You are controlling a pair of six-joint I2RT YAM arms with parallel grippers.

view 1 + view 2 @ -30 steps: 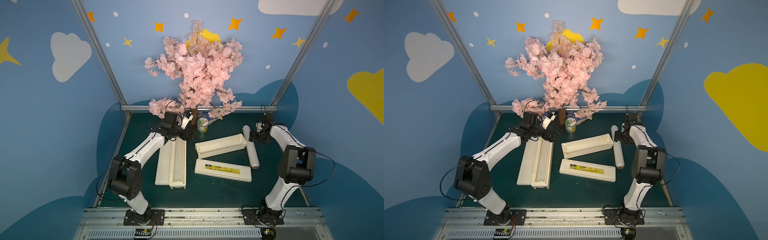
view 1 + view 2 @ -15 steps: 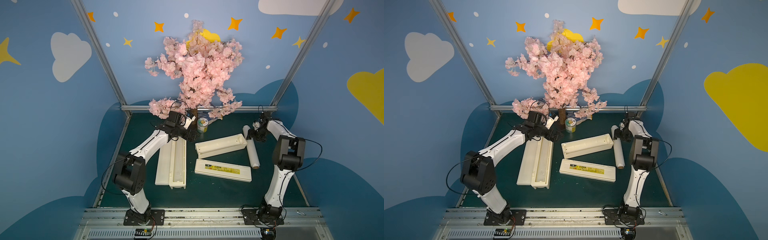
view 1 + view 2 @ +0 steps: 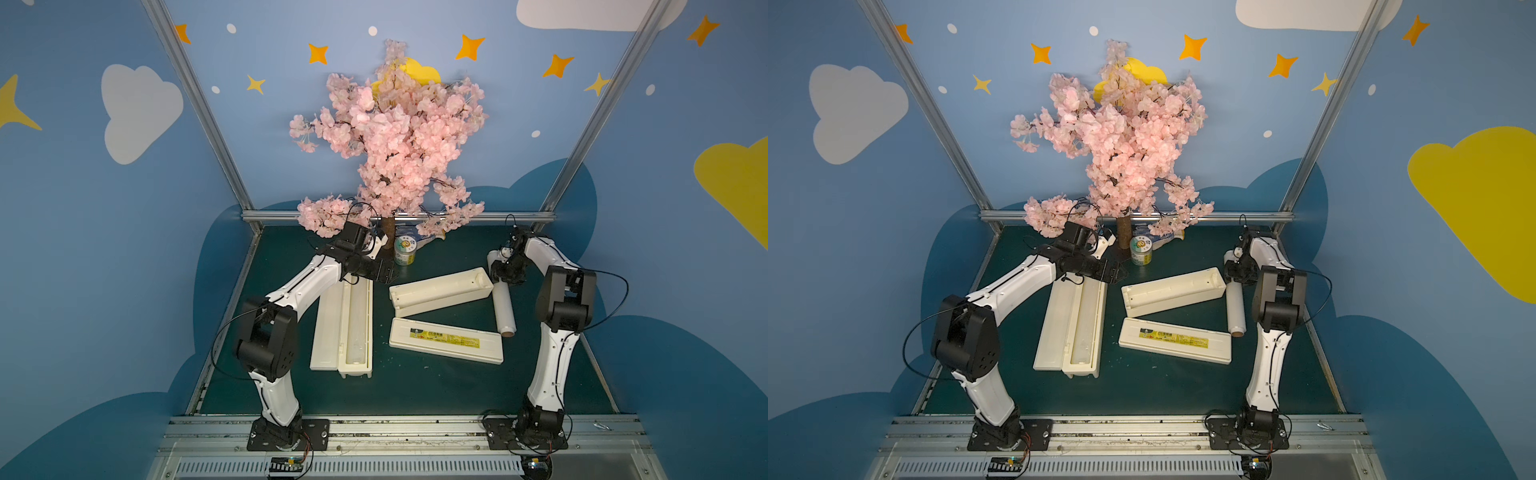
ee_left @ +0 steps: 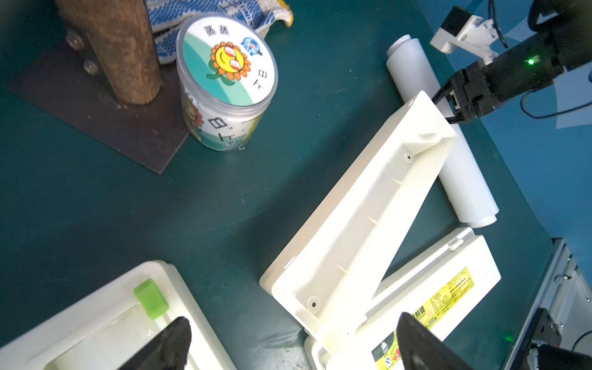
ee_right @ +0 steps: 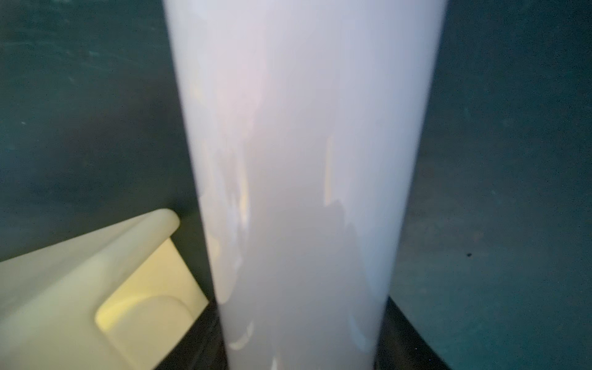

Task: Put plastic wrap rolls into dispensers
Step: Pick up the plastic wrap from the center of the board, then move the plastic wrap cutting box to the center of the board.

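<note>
Your left jaws are hanging spread wide. Your right jaws are sitting around the long white film roll [image 3: 503, 307], far right; pinching it or not, unclear.

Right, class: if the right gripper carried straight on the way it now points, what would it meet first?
The plastic wrap roll lying on the green mat. The right gripper points down onto it, jaws either side, and the roll fills the right wrist view. Whether they already touch is unclear.
</note>
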